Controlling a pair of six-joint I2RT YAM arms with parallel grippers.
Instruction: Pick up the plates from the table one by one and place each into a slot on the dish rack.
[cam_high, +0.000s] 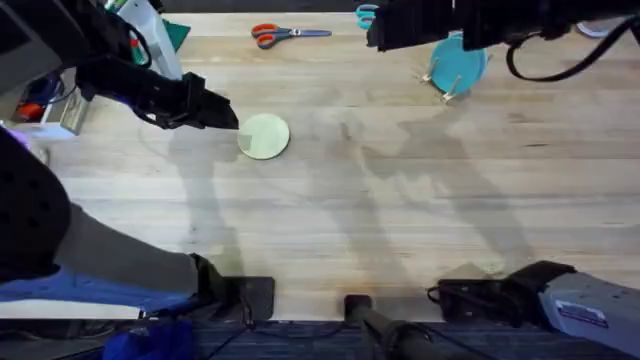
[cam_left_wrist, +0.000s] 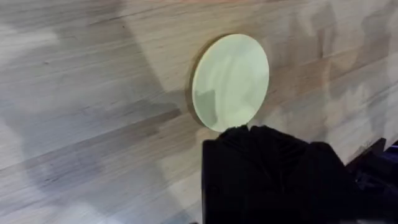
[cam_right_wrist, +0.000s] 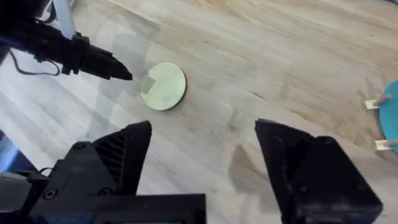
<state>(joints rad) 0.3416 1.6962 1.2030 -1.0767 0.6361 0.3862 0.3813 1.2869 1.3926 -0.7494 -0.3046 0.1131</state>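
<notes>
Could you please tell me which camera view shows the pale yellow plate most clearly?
The left wrist view: the pale yellow plate appears large, nearly all its face unobstructed just beyond the left gripper. The overhead view and right wrist view show it whole but small.

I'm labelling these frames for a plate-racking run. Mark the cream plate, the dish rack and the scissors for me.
cream plate (cam_high: 264, 137), overhead view, centre of its flat face.
dish rack (cam_high: 447, 94), overhead view, a light wooden peg at its near end.
scissors (cam_high: 268, 36), overhead view, the orange handles.
</notes>
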